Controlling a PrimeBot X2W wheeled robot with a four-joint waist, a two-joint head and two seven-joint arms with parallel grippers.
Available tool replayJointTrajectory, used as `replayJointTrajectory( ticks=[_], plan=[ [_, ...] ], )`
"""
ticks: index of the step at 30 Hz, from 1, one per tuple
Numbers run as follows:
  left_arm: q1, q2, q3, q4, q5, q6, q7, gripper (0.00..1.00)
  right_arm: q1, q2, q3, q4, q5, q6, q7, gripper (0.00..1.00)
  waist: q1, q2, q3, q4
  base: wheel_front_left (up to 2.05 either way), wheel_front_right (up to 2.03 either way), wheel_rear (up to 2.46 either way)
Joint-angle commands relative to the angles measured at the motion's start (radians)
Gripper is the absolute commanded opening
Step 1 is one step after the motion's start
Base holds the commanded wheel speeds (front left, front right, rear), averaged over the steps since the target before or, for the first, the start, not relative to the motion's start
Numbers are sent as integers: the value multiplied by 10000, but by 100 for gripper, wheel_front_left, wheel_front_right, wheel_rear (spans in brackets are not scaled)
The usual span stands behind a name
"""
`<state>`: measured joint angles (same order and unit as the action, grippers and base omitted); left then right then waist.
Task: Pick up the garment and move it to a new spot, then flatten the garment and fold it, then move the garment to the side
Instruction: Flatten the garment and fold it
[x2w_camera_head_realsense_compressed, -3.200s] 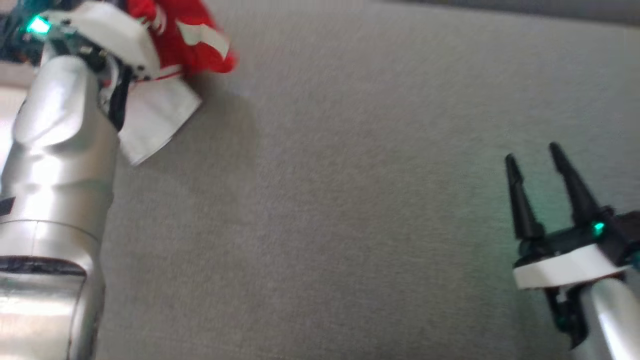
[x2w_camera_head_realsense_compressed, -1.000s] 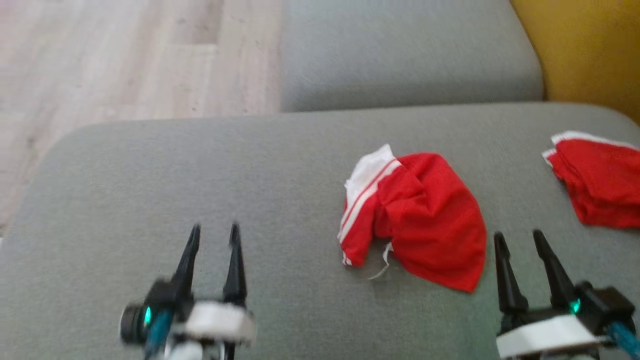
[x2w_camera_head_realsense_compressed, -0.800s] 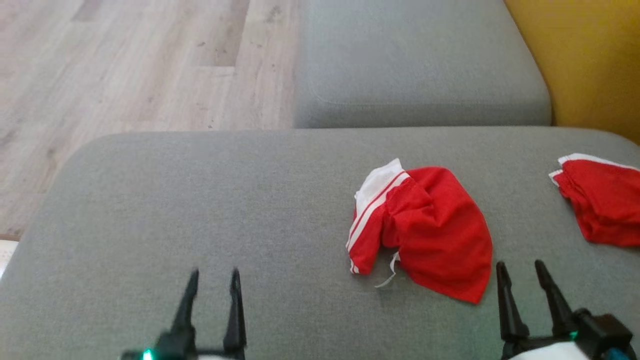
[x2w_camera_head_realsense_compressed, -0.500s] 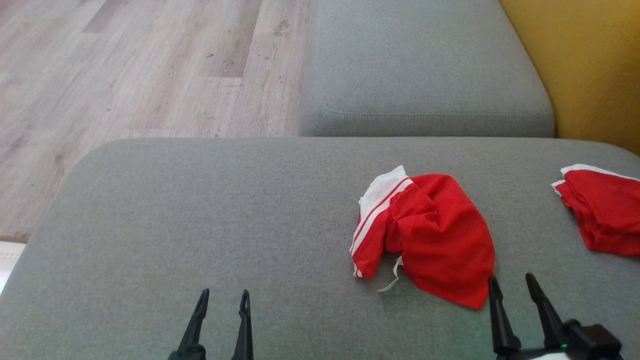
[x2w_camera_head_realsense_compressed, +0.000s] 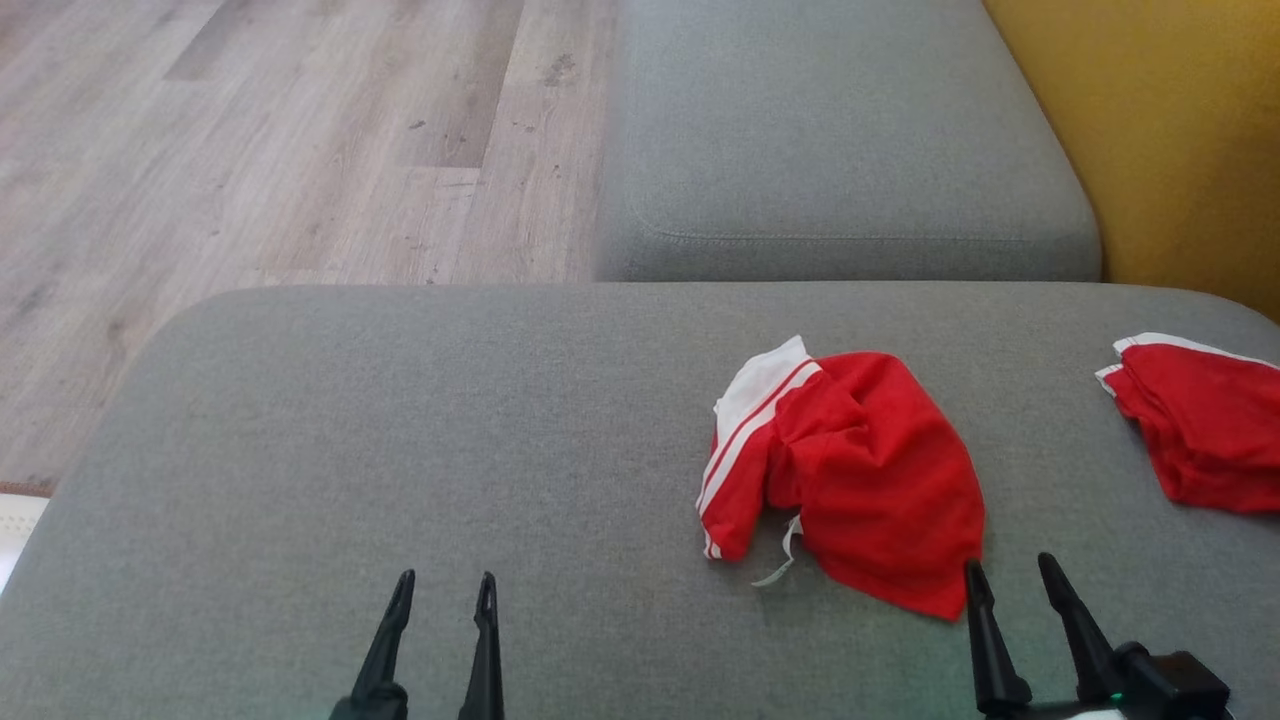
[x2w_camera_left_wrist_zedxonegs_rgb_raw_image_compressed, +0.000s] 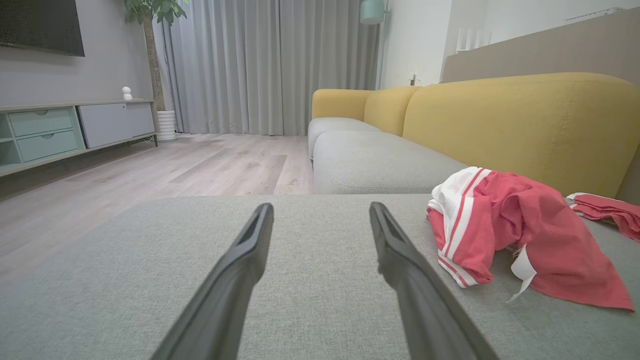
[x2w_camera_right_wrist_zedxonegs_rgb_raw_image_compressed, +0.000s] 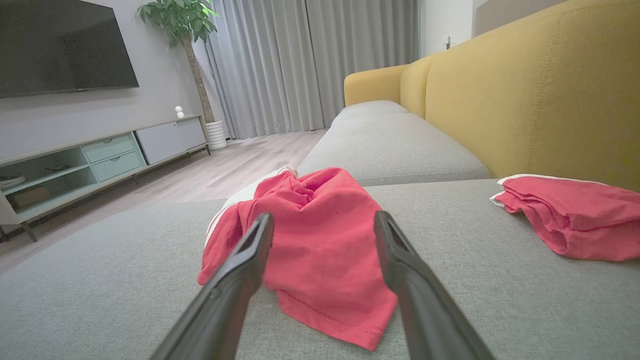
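Note:
A crumpled red garment (x2w_camera_head_realsense_compressed: 860, 470) with white stripes and a white panel lies in a heap on the grey sofa cushion (x2w_camera_head_realsense_compressed: 400, 450), right of centre. In the left wrist view the garment (x2w_camera_left_wrist_zedxonegs_rgb_raw_image_compressed: 520, 230) sits off to the right; in the right wrist view the garment (x2w_camera_right_wrist_zedxonegs_rgb_raw_image_compressed: 315, 240) lies straight ahead. My right gripper (x2w_camera_head_realsense_compressed: 1010, 580) is open, its tips just short of the garment's near hem. My left gripper (x2w_camera_head_realsense_compressed: 445, 590) is open and empty over bare cushion, well left of the garment.
A second red garment (x2w_camera_head_realsense_compressed: 1200, 420), folded, lies at the cushion's right edge. Another grey cushion (x2w_camera_head_realsense_compressed: 840, 150) continues beyond, with the yellow backrest (x2w_camera_head_realsense_compressed: 1160, 130) on the right. Wooden floor (x2w_camera_head_realsense_compressed: 250, 140) lies past the cushion's far and left edges.
The head camera has swung and tilted, so the picture has shifted. Earlier my left arm was by the garment; now it lies free and both open grippers are at the bottom edge.

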<state>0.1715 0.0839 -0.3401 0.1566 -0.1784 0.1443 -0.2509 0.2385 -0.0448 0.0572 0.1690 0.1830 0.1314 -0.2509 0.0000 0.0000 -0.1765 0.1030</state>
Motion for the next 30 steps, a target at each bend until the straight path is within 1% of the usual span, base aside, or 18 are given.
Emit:
replayJointTrajectory(
  ticks=[1, 4, 9, 16, 21, 25, 27, 30],
  plan=[
    [-325, -102, 433, -256, 106, -59, -108, 100, -348, -60, 248, -300, -81, -7, -109, 100, 0, 0, 18, -16, 0, 0, 0],
    [-325, -135, 469, -222, 143, -112, -108, 100, -367, -59, 250, -303, -89, -7, -109, 100, 0, 0, 57, -40, 0, 0, 0],
    [-464, -198, 400, 8, 289, -322, -108, 100, -511, -57, 320, -346, -151, -7, -109, 100, 0, 0, 328, -146, 0, 0, 0],
    [-1479, -294, -134, 588, 389, -726, -108, 100, -770, -114, 415, -491, -221, -7, -109, 100, 0, 0, 1126, -325, 0, 0, 0],
    [-2616, -326, -804, 1575, 188, -1238, -108, 100, -1168, -329, 689, -503, -291, -7, -109, 100, 0, 0, 1851, -601, 0, 0, 0],
    [-4120, -332, -1615, 2428, -268, -1664, -101, 100, -1636, -478, 740, -695, -340, -7, -109, 100, 0, 0, 2752, -722, 0, 0, 0],
    [-4976, -333, -2075, 2856, -429, -1802, -99, 100, -1902, -563, 845, -768, -393, -7, -109, 100, 0, 0, 3110, -815, 0, 0, 0],
    [-6116, -334, -2681, 3548, -553, -1827, -98, 100, -2237, -680, 1016, -832, -440, -7, -109, 100, 0, 0, 3492, -1004, 0, 0, 0]
  ],
)
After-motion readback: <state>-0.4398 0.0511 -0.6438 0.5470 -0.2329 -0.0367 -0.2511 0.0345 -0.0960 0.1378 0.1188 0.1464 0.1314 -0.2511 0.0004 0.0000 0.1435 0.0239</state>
